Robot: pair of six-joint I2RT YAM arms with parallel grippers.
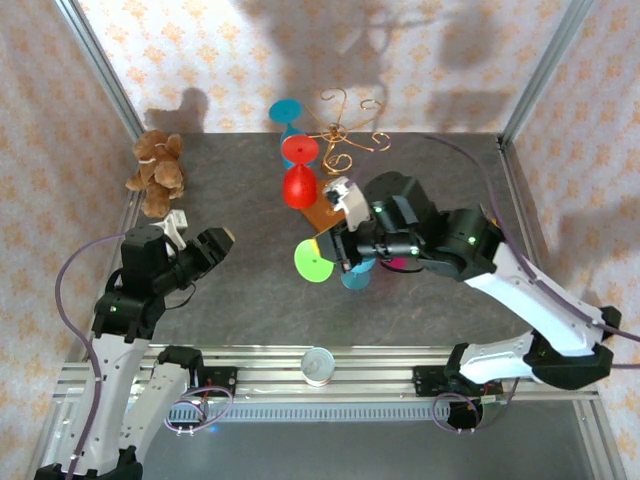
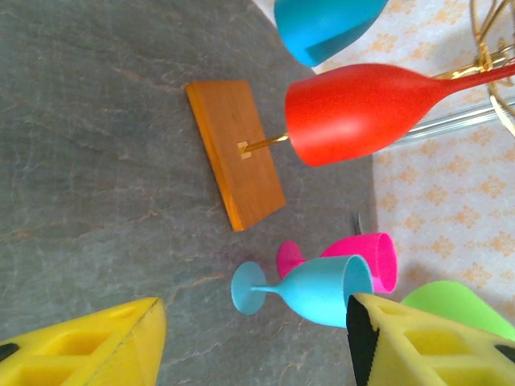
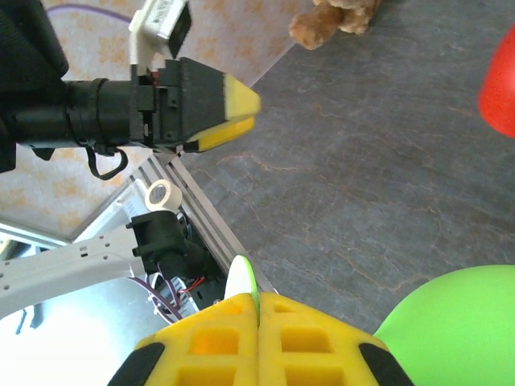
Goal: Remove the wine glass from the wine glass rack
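Wine glass (green) clamped in right gripper, off the rack.

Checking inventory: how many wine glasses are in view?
5. The blue glass and red glass hang on the wine glass rack; the teal glass and pink glass stand on the table; the green glass is in the right claw. Others may hide behind that arm.

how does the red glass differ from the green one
Place: the red glass hangs from the rack, while the green glass is off it, clamped in the right gripper.
Pose: the red glass hangs bowl down, and the green glass is held bowl down too.
Colour: the red glass is red, the green glass lime.
Both are opaque stemmed glasses of the same shape.
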